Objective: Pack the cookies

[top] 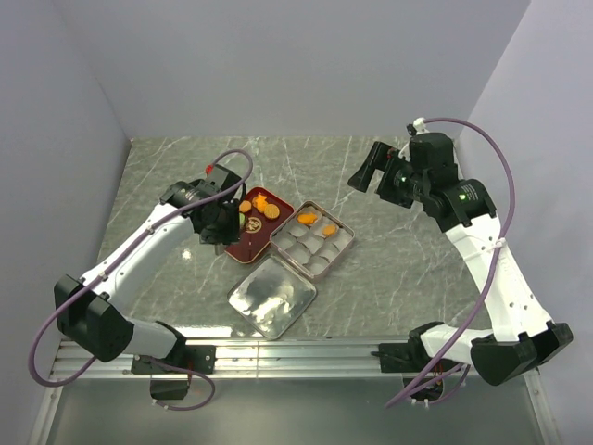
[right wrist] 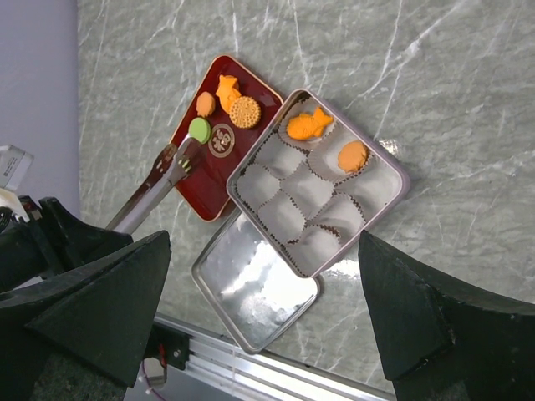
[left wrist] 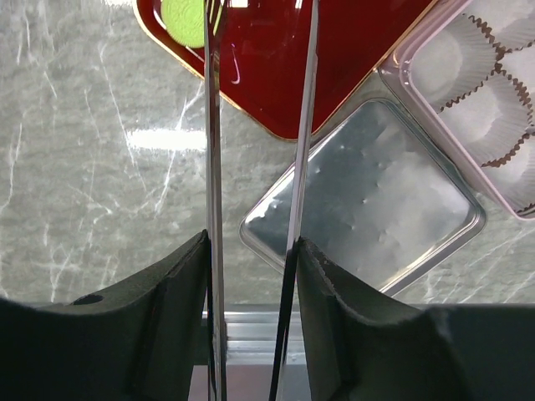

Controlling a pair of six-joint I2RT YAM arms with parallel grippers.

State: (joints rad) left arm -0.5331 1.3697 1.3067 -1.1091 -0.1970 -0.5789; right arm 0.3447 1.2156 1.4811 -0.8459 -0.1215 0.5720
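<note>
Several cookies lie on a red tray (right wrist: 213, 180): a green round one (right wrist: 199, 129), a small orange one (right wrist: 205, 104), an orange fish shape (right wrist: 226, 88) and one round biscuit (right wrist: 245, 111). An orange fish cookie (right wrist: 308, 124) and a round orange cookie (right wrist: 352, 155) sit in paper cups in the pink tin (right wrist: 393, 196). My left gripper (left wrist: 251, 242) is shut on metal tongs (left wrist: 213, 167). Their blades stand apart, with the tips at the green cookie (left wrist: 185, 18), which lies mostly outside the left blade. My right gripper (right wrist: 264, 241) hangs open and empty, high above the table.
The tin's silver lid (top: 271, 296) lies flat in front of the tin (top: 312, 240), near the table's front rail. The other paper cups in the tin hold nothing. Grey walls stand close on both sides of the marble table.
</note>
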